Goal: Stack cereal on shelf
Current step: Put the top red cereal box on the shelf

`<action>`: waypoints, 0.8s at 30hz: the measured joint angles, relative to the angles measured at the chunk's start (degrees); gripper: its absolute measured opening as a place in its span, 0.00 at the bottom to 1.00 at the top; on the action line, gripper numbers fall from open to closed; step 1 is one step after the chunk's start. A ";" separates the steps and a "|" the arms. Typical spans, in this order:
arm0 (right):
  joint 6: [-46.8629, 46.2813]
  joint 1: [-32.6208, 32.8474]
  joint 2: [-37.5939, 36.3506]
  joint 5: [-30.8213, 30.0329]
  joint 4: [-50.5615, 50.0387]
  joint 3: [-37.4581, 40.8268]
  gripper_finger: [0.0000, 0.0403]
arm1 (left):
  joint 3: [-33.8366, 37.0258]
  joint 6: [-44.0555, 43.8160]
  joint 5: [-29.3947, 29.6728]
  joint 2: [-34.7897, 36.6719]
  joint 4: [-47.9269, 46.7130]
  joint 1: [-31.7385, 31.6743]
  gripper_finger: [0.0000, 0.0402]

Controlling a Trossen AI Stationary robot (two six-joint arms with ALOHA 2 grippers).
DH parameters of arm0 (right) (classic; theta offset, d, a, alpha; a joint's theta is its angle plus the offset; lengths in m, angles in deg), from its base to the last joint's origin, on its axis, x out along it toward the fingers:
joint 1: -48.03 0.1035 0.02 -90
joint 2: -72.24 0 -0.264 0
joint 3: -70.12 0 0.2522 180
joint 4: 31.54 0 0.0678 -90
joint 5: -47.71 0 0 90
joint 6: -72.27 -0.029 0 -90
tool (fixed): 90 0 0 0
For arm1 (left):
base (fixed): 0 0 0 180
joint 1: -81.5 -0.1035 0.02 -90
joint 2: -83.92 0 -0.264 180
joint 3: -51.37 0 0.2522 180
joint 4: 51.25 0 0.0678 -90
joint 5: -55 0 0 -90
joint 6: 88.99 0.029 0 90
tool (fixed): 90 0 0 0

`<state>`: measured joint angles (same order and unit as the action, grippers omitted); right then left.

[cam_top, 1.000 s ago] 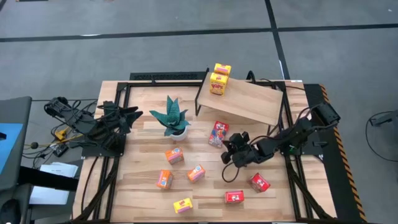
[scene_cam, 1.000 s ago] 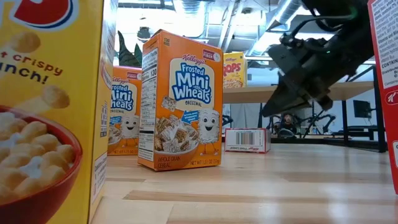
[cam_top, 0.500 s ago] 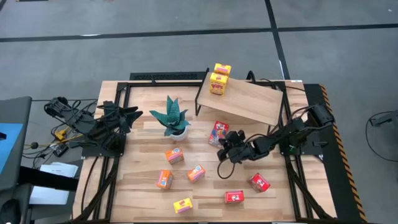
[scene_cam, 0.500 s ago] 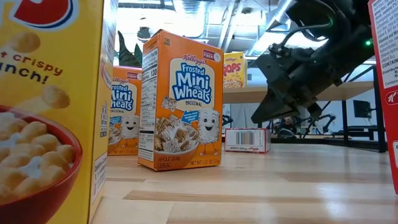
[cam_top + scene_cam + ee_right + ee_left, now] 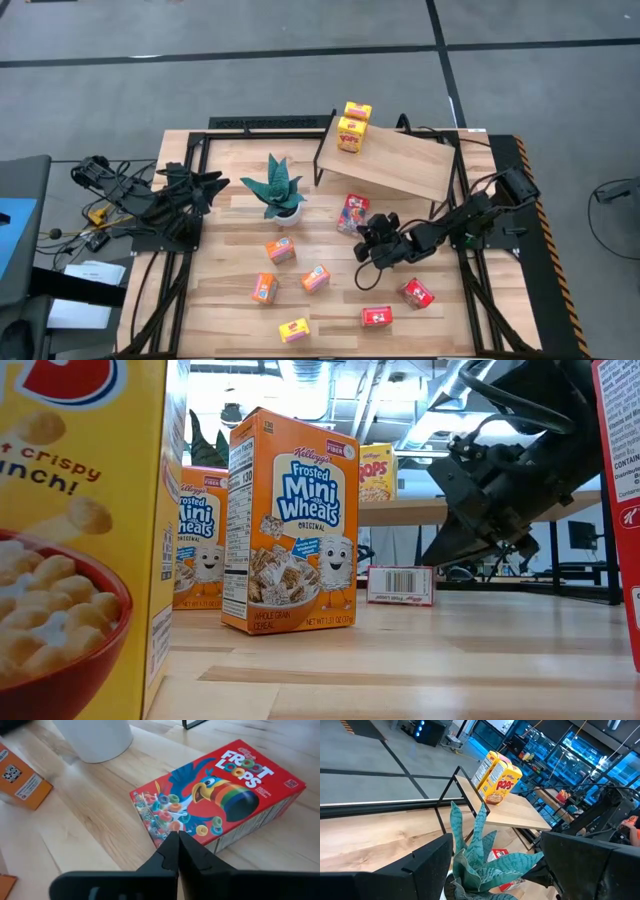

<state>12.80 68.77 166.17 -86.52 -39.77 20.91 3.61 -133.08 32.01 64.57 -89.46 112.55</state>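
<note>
Since half a second ago, the right gripper (image 5: 372,243) drew slightly back toward the frame's right, fingers pressed together and empty, beside the flat red cereal box (image 5: 351,214) at centre, below the shelf (image 5: 400,160). No grasp yet. The left gripper (image 5: 215,184) waits open.

Red box (image 5: 220,795): printed toucan, rainbow-striped beak, multicoloured rings. Orange box (image 5: 290,520): white-and-blue lettering. Yellow boxes (image 5: 353,127) on light-wood shelf (image 5: 400,165). Teal plant (image 5: 277,187), white pot (image 5: 95,737).
</note>
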 joint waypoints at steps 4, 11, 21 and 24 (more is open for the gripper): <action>-0.13 0.45 -0.02 -0.02 -1.08 0.00 0.02 | 0.00 -0.11 0.35 -0.02 -0.15 -0.01 0.73; -4.54 2.18 -0.09 -1.13 -4.87 0.00 0.05 | 0.00 -0.22 0.33 -0.02 -0.13 0.00 0.73; -4.61 2.83 -0.04 -1.49 -5.08 0.05 0.02 | 0.00 -0.18 0.42 -0.02 -0.15 -0.01 0.73; -5.56 2.84 -0.02 -1.46 -5.74 0.05 0.05 | 0.00 -0.18 0.45 -0.02 -0.15 -0.02 0.73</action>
<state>7.24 71.61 166.15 -87.98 -45.51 20.96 3.61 -133.26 32.46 64.54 -89.61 112.53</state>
